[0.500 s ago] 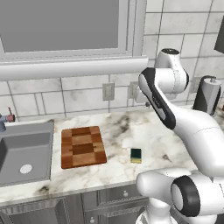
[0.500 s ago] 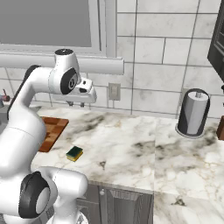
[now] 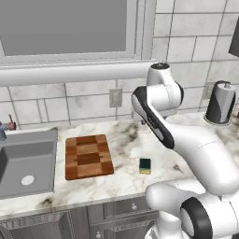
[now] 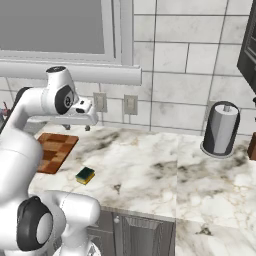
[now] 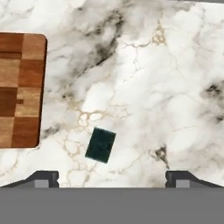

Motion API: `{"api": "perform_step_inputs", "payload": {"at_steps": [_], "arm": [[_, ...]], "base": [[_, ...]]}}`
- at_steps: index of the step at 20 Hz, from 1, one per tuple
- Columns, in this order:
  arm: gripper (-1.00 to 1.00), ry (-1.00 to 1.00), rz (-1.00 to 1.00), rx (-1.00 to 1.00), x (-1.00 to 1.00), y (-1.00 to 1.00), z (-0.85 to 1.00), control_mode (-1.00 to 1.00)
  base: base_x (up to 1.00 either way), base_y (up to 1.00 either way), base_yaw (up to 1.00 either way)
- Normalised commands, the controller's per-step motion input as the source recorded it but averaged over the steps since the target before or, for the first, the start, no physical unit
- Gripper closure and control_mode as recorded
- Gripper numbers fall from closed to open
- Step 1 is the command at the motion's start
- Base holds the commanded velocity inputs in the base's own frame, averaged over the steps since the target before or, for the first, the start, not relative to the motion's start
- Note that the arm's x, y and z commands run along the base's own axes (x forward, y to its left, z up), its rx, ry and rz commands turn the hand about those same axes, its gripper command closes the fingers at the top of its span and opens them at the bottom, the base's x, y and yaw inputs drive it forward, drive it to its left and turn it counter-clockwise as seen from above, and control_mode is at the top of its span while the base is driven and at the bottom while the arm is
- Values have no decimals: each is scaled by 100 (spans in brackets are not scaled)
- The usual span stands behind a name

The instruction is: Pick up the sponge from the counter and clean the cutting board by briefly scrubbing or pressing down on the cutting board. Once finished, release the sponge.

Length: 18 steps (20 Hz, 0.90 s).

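The arm is being held high above the counter [image 4: 150, 165], its upper link reared up toward the window sill and the forearm folded back so that the hand is reaching out level over the worktop, well out from the back wall. The gripper [image 4: 80, 128] is being pointed straight down, and its fingers [image 5: 43, 178] are being kept spread wide, released, with nothing caught between them; both dark tips are sitting far apart at the bottom of the hand view. The sponge [image 5: 100, 145] is lying flat on the marble, green side up, toward the front edge of the worktop and just beside the right edge of the cutting board [image 3: 87, 156], clear of it. In the hand view the sponge is being framed between the two tips but nearer the left one, well below them and untouched, slightly turned against the line of the fingers. The cutting board is resting flat next to the sink [image 3: 25, 161]. A paper towel holder [image 4: 220, 129] is standing at the far right of the worktop, against the wall.
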Motion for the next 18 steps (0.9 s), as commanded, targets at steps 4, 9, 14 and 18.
{"api": "perform_step_inputs", "payload": {"at_steps": [4,9,14,18], "arm": [[-100,17,-1,0,0,40,-78,-100],[-100,15,-1,4,0,7,-70,-100],[-100,12,0,3,0,-14,-52,-100],[-100,20,-6,7,0,-28,-49,-100]], "base": [[0,0,0],[0,0,0],[0,0,0],[0,0,0]]}}
